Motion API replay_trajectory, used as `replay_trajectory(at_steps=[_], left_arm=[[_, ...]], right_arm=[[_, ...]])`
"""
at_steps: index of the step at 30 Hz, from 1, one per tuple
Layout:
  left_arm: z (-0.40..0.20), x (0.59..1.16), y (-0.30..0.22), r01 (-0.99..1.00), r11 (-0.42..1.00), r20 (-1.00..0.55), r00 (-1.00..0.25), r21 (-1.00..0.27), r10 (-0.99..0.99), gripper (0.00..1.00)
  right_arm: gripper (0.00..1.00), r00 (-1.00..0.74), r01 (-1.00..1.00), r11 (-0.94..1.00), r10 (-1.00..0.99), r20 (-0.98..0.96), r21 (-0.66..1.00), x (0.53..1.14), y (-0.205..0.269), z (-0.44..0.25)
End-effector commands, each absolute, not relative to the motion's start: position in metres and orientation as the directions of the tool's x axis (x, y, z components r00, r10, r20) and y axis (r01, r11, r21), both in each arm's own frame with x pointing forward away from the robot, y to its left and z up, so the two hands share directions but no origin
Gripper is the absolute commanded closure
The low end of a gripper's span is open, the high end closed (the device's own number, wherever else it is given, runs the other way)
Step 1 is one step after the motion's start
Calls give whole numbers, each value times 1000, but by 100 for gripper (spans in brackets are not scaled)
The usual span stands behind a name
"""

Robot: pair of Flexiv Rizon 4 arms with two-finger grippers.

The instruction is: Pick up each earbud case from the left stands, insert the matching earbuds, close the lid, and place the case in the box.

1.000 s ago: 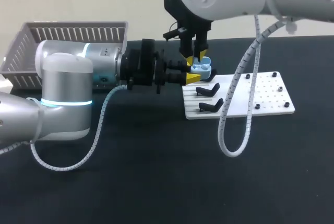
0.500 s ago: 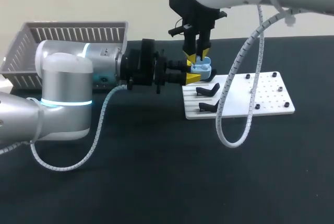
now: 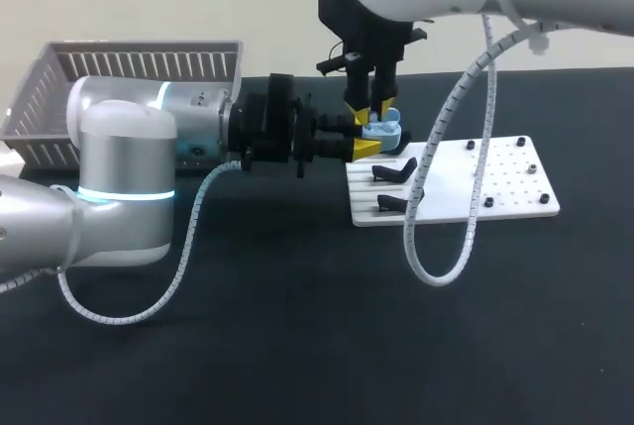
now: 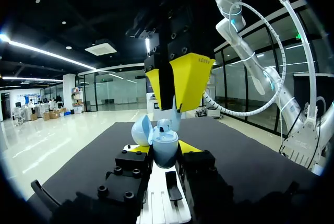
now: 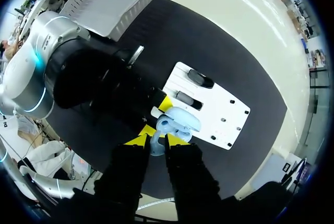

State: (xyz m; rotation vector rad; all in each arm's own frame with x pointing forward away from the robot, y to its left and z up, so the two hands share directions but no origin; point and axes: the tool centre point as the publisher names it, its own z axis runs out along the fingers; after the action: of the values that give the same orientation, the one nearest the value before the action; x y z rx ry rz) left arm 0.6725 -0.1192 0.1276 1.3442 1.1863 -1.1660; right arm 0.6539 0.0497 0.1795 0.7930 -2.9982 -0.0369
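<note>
Head and wrist views of an earbud being seated in a case. The left fingers (image 3: 363, 136) reach in level from the side and are closed on the pale blue earbud case (image 3: 384, 131), one yellow tip on each flank of its body; the case is upright between them and held clear above the white board (image 3: 466, 187). The lid (image 4: 141, 130) is swung open and stands to one side of the case mouth, just above one left fingertip. The right fingers (image 3: 369, 111) point straight down directly over the case, nearly together, and pinch a small pale blue earbud (image 5: 155, 143) between their tips; in the left wrist view the rounded end of the earbud sits at the case mouth, just under the right fingertips and above the left ones. The two pairs of fingers cross at right angles, touching or nearly so; which cannot be told. Beneath the left fingers lies the near end of the board, carrying three black stands (image 3: 396, 167) set in a row; the rest of the board, ahead of the left fingers, is studded with small black pegs. The board rests on the black surface (image 3: 297, 326). The grey mesh box (image 3: 59, 98) stands on the surface well behind the left fingers, beside the left arm.
</note>
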Motion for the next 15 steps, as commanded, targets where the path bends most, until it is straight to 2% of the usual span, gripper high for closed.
replay_trajectory(at_steps=[1,15], left_arm=[[127,671,-119,996,-58,-995,73,68,74,100],[127,671,-119,996,-58,-995,73,68,74,100]], right_arm=[[100,-871,-489,871,-491,31,46,655,48,178],[100,-885,-464,884,-466,22,63,659,44,172]])
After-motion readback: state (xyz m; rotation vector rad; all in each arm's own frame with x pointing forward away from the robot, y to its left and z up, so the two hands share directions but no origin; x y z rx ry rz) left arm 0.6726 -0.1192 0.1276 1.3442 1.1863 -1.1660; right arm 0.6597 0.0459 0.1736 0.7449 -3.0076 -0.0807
